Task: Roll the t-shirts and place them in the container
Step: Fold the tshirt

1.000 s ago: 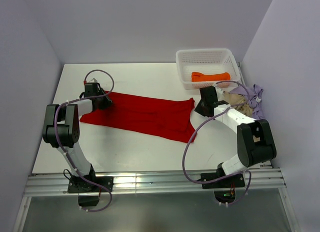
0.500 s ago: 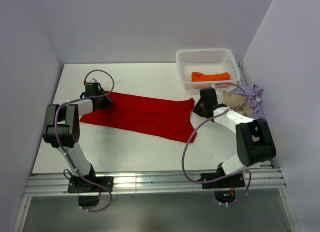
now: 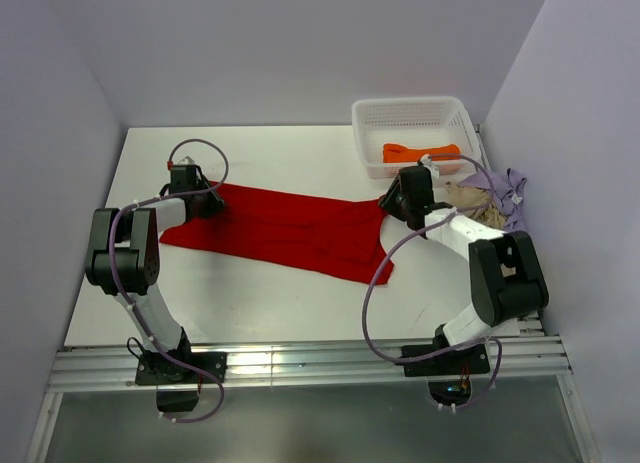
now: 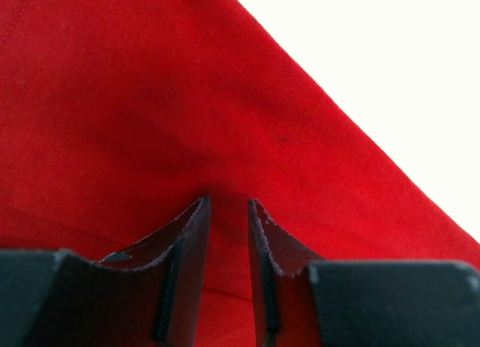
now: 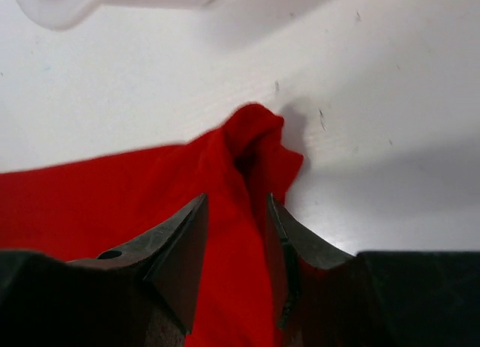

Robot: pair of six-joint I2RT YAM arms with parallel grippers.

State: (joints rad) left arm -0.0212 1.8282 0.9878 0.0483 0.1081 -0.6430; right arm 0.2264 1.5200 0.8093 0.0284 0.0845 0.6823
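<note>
Presently the red shirt [image 3: 290, 228], flat on the table [image 3: 300, 153], is being hovered over at its left end by the part-open left gripper [image 4: 229, 203], its far right corner being approached by the part-open jaws of the right gripper [image 5: 236, 204] (not yet clamped); an even bite is being judged necessary.

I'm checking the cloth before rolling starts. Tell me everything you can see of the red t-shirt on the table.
The bright red cotton t-shirt lies spread out lengthwise across the white table, soft and lightly creased. The left tool holds its fingers apart over flat cloth near the end on its side. The right tool hovers by the bunched, raised corner at the other end, near the white mesh basket. The rest rests flat on the tabletop.
</note>
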